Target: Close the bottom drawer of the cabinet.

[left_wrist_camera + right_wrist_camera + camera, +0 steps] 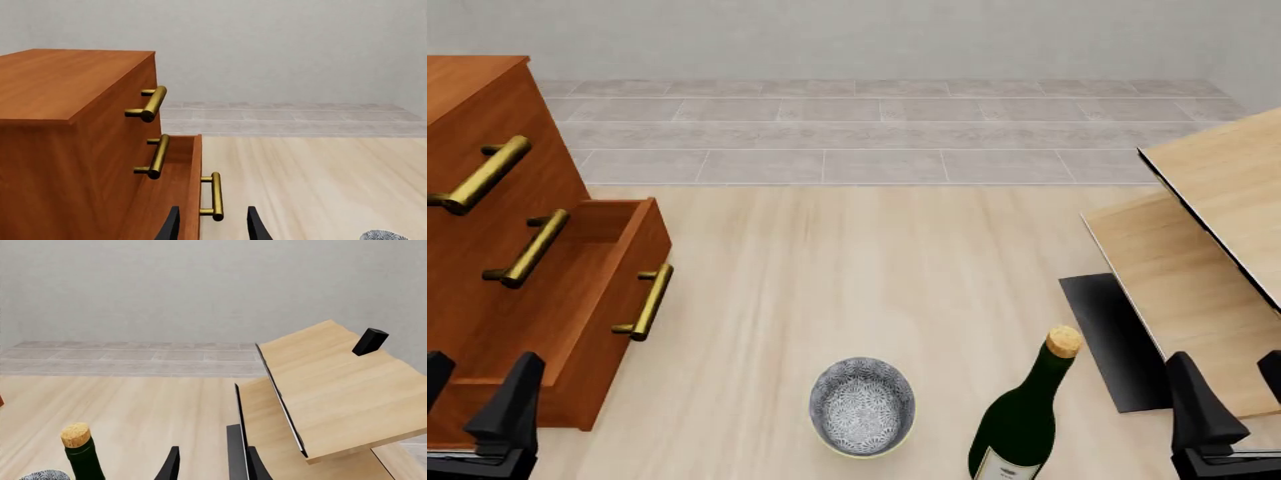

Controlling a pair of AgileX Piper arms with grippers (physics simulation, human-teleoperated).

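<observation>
Left gripper (478, 410) sits low at the near left edge of the front view, fingers apart, nothing between them. Directly ahead of it stands the bottom drawer (587, 300), pulled partway out of the cabinet (474, 110), its open box exposed from above. In the left wrist view the same gripper (212, 224) shows two dark fingertips (171, 225) spread wide, the drawer's front panel (193, 185) and its brass bar handle (215, 196) lying just beyond and between them; contact cannot be confirmed, a gap seems to remain. Above the drawer, the middle handle (157, 156) and top handle (152, 104) sit on fronts flush with the cabinet face.

Cabinet occupies the far-left side ahead of the left gripper, reddish-brown wood, flat top (60, 80).

Out to the right of that gripper, on the pale tabletop (868, 270), a patterned bowl (862, 406) rests near the front edge. Just right of it stands a dark green bottle (1025, 420) with a cork (1064, 341), upright.

Right gripper (1225, 405) waits at the near right edge, fingers parted, holding nothing. In its wrist view the gripper (212, 464) points toward pale light-wood furniture (333, 385) with a dark edge panel (236, 440) close ahead; a small black block (369, 341) sits on the upper board. Bottle and bowl lie off to that gripper's left.
</observation>
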